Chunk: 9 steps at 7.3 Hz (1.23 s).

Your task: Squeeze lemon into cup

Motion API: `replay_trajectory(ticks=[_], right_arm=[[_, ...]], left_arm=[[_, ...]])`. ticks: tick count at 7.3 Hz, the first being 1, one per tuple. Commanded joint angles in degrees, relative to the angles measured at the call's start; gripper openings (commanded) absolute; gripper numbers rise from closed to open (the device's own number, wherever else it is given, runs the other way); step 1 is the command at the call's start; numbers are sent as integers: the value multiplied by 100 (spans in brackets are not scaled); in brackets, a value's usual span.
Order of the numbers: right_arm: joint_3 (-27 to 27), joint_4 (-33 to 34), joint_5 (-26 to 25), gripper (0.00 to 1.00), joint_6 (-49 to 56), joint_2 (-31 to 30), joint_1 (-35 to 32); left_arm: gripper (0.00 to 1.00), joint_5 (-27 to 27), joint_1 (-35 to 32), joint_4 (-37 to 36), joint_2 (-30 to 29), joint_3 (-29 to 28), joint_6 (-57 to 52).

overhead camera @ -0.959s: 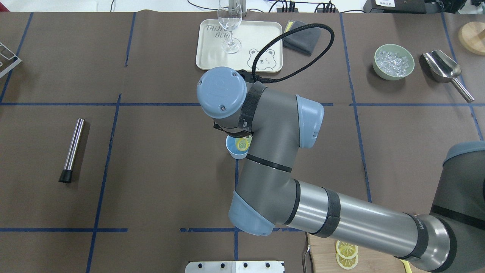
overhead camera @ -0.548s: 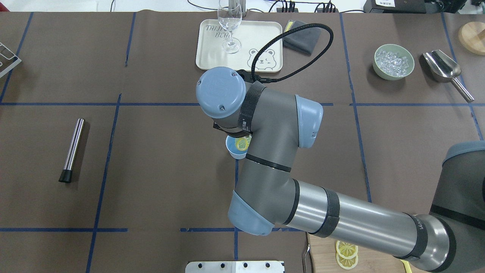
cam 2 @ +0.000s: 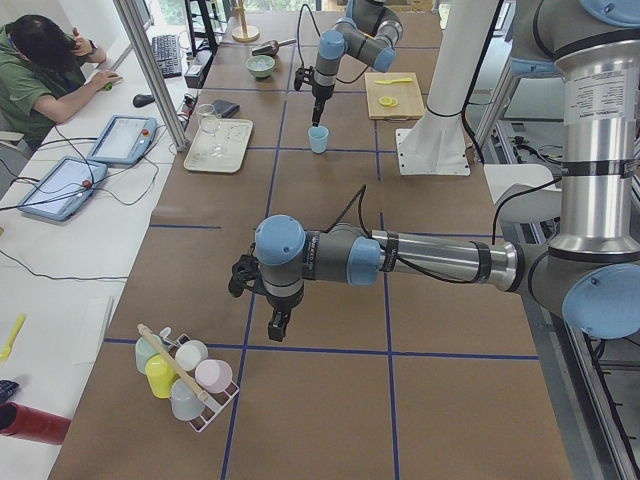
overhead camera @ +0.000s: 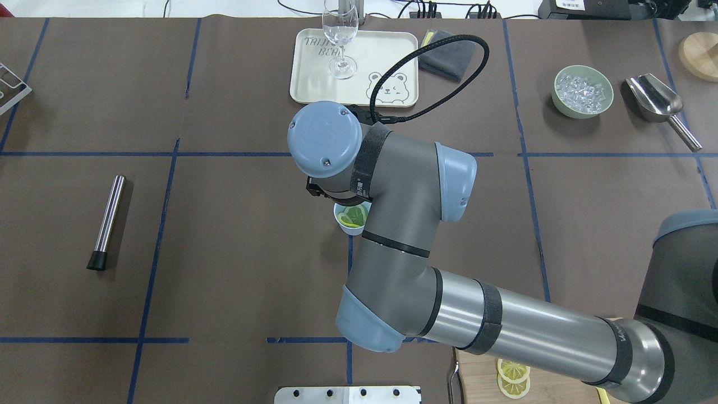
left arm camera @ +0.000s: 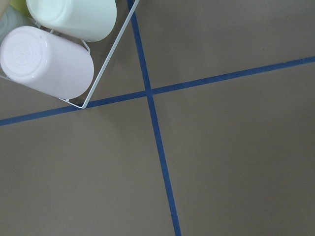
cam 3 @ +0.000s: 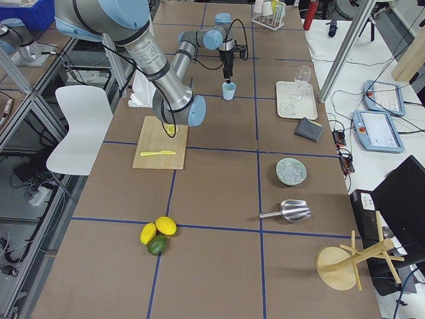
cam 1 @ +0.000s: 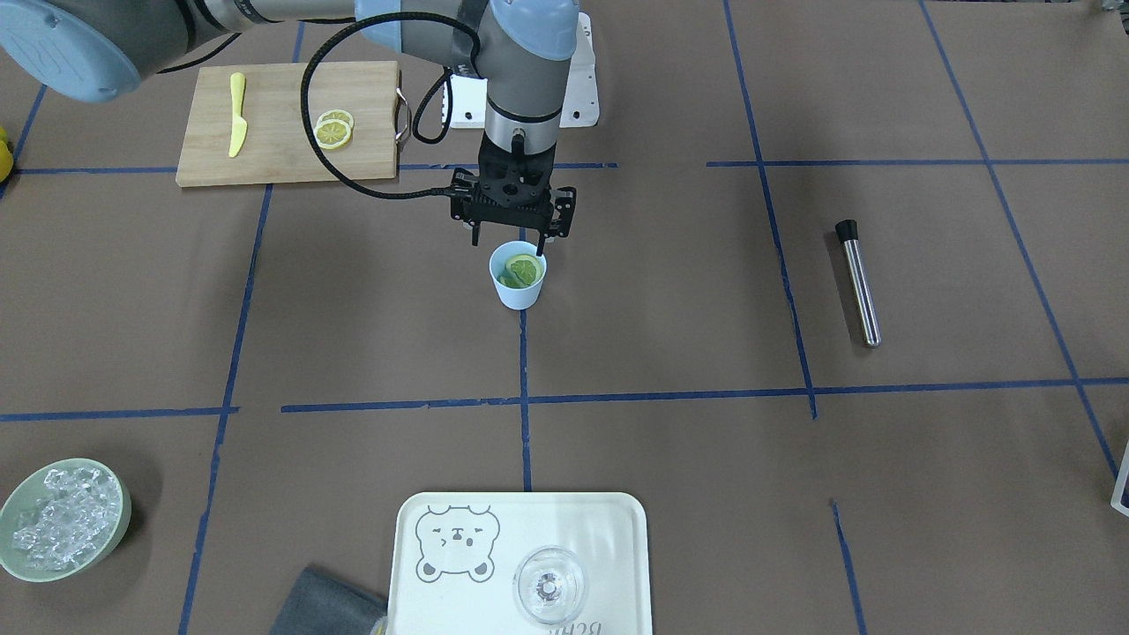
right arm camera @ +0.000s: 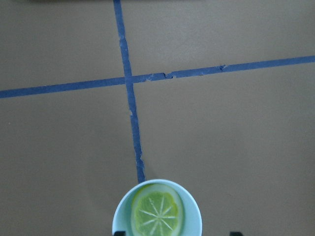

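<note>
The light-blue cup (cam 1: 518, 291) stands on a blue tape line at mid-table. A lemon slice (cam 1: 524, 269) lies inside it, tilted against the wall. The right wrist view looks straight down on the slice (right arm camera: 156, 211) inside the cup's rim (right arm camera: 119, 214). My right gripper (cam 1: 510, 242) hangs straight over the cup, open and empty, with a fingertip on each side of the rim. In the overhead view the wrist hides part of the cup (overhead camera: 340, 220). My left gripper (cam 2: 277, 325) shows only in the exterior left view, far from the cup; I cannot tell if it is open.
A wooden board (cam 1: 287, 154) behind the cup holds two more lemon slices (cam 1: 335, 129) and a yellow knife (cam 1: 236, 126). A tray (cam 1: 459, 600) carries a stemmed glass (cam 1: 549, 585). An ice bowl (cam 1: 62, 519), a metal rod (cam 1: 858, 282) and a cup rack (cam 2: 185, 375) stand farther off.
The slice was held at the cup's mouth; now it lies lower inside the cup, free of the fingers. The right wrist has shifted slightly left.
</note>
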<state>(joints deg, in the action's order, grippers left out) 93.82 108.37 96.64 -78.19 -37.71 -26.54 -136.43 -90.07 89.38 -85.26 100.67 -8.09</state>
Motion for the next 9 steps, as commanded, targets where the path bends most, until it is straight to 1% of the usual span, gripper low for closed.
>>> replay_trajectory(ticks=[1, 2, 3, 4, 5, 6, 7, 8, 9], right_arm=[[92, 0, 30, 100, 197, 0, -9], [302, 26, 91, 100, 721, -87, -174], [321, 27, 492, 100, 1301, -210, -524], [400, 27, 757, 100, 1837, -420, -910], [548, 0, 925, 100, 2495, -761, -1358], [602, 0, 1248, 100, 3093, -982, -1771], [603, -17, 1748, 100, 3708, -1202, -2237], [637, -122, 2153, 100, 4515, -1535, -2694], [733, -541, 2279, 100, 5228, -2182, -2916]], left_arm=[[100, -7, 7, 0, -8, 6, 0], [100, -50, 7, -9, 1, 14, 9], [100, -51, 7, -9, 1, 23, 9], [100, -42, 7, 0, -17, 67, 9], [100, -7, 7, 9, -60, 85, -9], [100, 2, 7, 35, -52, 285, -9], [100, 11, -10, 96, -252, 208, 9], [100, -24, -19, 114, -289, 173, -61], [100, 19, -19, 114, -315, 216, -53]])
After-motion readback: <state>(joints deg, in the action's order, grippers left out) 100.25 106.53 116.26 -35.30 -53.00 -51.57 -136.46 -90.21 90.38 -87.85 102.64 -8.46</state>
